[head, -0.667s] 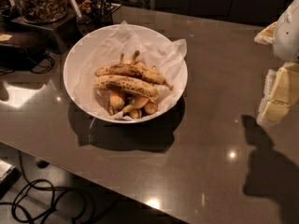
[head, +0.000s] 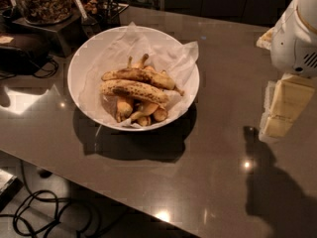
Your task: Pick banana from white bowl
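The white bowl (head: 78,58) stands on the dark grey table, left of centre, lined with crumpled white paper. The banana (head: 133,89), long, thick and yellow with brown speckles, lies across the bowl's middle on top of the pile. A slimmer, browner long banana (head: 141,75) lies just behind it. Short stubby bananas (head: 124,107) lie under its front side. My gripper (head: 277,125) hangs at the right edge of the view, above the table, pointing down, well to the right of the bowl and apart from it. It holds nothing.
A glass jar of dark snacks (head: 42,1) on a stand and a black box with cables (head: 25,51) sit at the back left. The table's front edge (head: 99,185) runs diagonally, with cables on the floor (head: 39,212) below it.
The arm has come a little further into view from the right, and the gripper has shifted slightly left. The bowl and bananas have not moved.
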Controlling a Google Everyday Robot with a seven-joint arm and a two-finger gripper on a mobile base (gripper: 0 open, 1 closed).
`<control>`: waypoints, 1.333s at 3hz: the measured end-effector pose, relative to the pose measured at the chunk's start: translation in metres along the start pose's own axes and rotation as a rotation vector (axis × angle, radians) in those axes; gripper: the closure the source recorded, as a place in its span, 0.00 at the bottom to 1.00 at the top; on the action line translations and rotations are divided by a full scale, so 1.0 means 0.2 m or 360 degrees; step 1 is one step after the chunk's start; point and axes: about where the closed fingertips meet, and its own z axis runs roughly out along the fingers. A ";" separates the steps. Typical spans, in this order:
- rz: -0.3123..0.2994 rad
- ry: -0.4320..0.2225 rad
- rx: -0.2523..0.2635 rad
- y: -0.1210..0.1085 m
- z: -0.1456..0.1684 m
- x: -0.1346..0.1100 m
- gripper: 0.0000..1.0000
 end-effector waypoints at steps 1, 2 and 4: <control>-0.0009 0.0012 0.0001 0.01 0.01 -0.01 0.00; 0.0039 -0.0009 0.0005 0.04 -0.01 -0.06 0.00; 0.0084 0.0017 0.0009 0.27 -0.05 -0.49 0.00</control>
